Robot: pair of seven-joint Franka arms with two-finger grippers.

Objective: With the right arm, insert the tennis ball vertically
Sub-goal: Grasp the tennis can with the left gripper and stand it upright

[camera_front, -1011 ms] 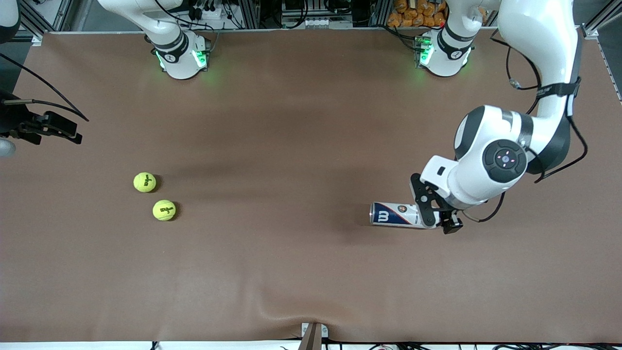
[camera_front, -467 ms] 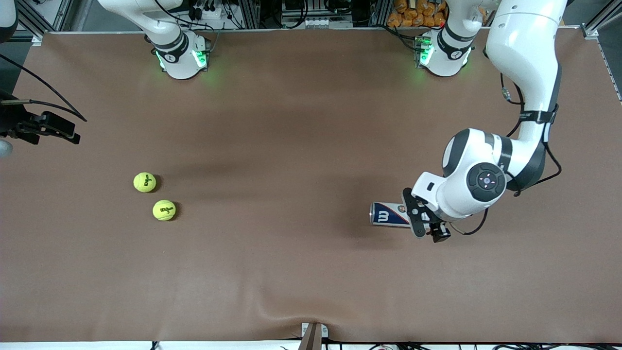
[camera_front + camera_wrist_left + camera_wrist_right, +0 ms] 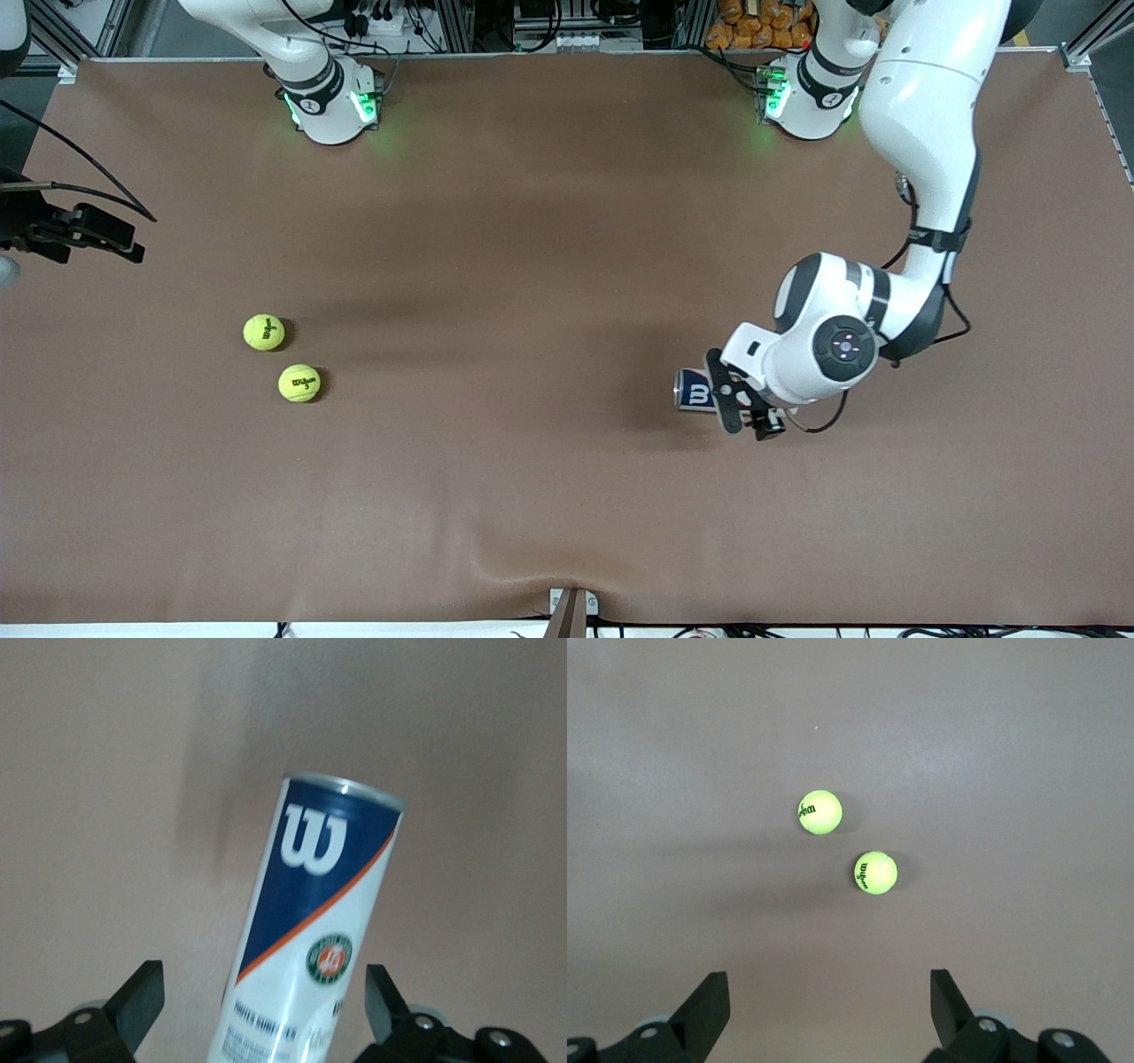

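Black fingers of the left gripper [image 3: 742, 416] stand spread wide, one on each side of the tennis ball can [image 3: 694, 390], gripping nothing; in the left wrist view the can [image 3: 319, 904] runs up between the two fingertips with clearance on both flanks. The can lies on its side on the brown table [image 3: 532, 221], at about four o'clock from the table's centre in the front view, long axis nine-to-three, silver rim toward nine; whether that end is open cannot be told.

Right gripper [image 3: 133, 241] waits at nine o'clock, at the right arm's end of the table, likewise spread and empty; its wrist view shows both balls below it. First tennis ball [image 3: 264, 332] sits at nine o'clock from centre; second tennis ball [image 3: 299, 383] just beside it at five o'clock, apart, not touching.

Risks, as judged:
- round can on a smooth cloth; if one finger meets it first it may roll out of the closing grip;
- a hold near one end may let the can swing while being stood upright;
- balls lie close; a wide gripper descending on one may nudge the other away;
- a tilted can would reject a vertical insertion.
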